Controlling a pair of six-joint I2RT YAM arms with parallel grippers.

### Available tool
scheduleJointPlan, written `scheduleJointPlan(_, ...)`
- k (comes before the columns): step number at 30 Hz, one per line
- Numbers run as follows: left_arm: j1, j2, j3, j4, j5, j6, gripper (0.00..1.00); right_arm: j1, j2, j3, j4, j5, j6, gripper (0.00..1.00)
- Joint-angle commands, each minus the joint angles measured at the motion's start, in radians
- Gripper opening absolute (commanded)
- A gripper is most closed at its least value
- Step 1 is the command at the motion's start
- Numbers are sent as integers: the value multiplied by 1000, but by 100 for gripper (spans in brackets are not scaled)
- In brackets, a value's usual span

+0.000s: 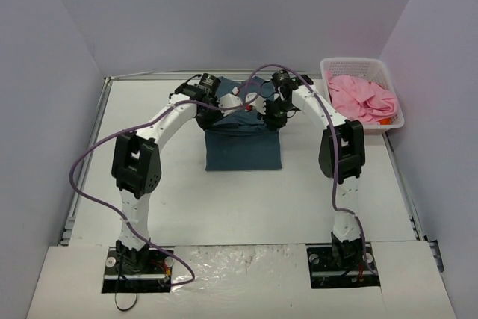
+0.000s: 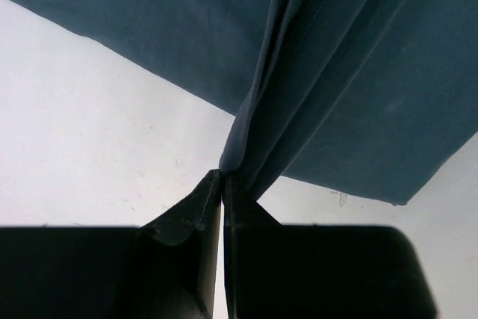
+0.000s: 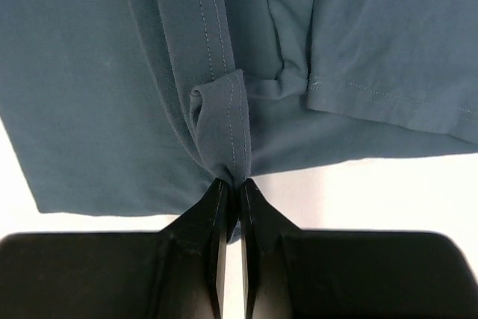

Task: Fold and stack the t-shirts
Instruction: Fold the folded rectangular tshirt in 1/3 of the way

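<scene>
Folding the teal shirt (image 1: 243, 152) mid-table: left gripper (image 2: 223, 178) and right gripper (image 3: 231, 183) both clenched on its sides, about midway along. Next, probably letting go of the shirt. In basket (image 1: 351, 63), far right: pink shirt (image 1: 364, 97).

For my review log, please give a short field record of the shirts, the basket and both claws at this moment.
teal shirt: partly folded, centre of the scene
left claw: shut on teal shirt's left side, about midway along
right claw: shut on teal shirt, at a stitched hem
pink shirt: crumpled in basket
basket: white lattice, far right
stacking: not yet done
</scene>
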Motion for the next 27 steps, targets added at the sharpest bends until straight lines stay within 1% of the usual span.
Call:
scheduleJointPlan(1,-18,-8,51,1,27,78,2,-23,50,55,-4,5,65,0)
scheduleJointPlan(9,-15,50,85,35,19,76,2,-32,106,104,-4,8,68,0)
scheduleJointPlan(10,-15,58,102,35,19,78,2,-32,116,109,-3,10,71,8)
scheduleJointPlan(11,-15,71,111,33,19,76,2,-35,121,118,-2,11,72,13)
scheduleJointPlan(12,-15,79,128,35,18,78,3,-37,133,124,-4,11,74,14)
scheduleJointPlan(13,-15,85,133,38,15,78,5,-38,139,132,-3,15,77,21)
scheduleJointPlan(14,-15,88,133,67,-10,73,15,-40,144,141,-2,22,83,32)
scheduleJointPlan(15,-15,88,133,84,-22,69,22,-41,150,159,1,25,86,38)
scheduleJointPlan(16,-14,85,128,101,-22,66,25,-44,158,171,1,27,89,42)
scheduleJointPlan(17,-15,75,123,145,-68,52,25,-46,162,185,7,27,106,43)
scheduleJointPlan(20,-15,43,114,199,-103,38,27,-57,175,254,30,19,141,47)
scheduleJointPlan(23,-15,-8,107,234,-168,44,29,-60,166,312,39,34,174,48)
scheduleJointPlan(26,-15,-81,93,234,-179,30,29,-60,130,328,65,61,220,48)
scheduleJointPlan(27,-17,-105,67,231,-177,23,29,-61,117,319,80,65,235,48)
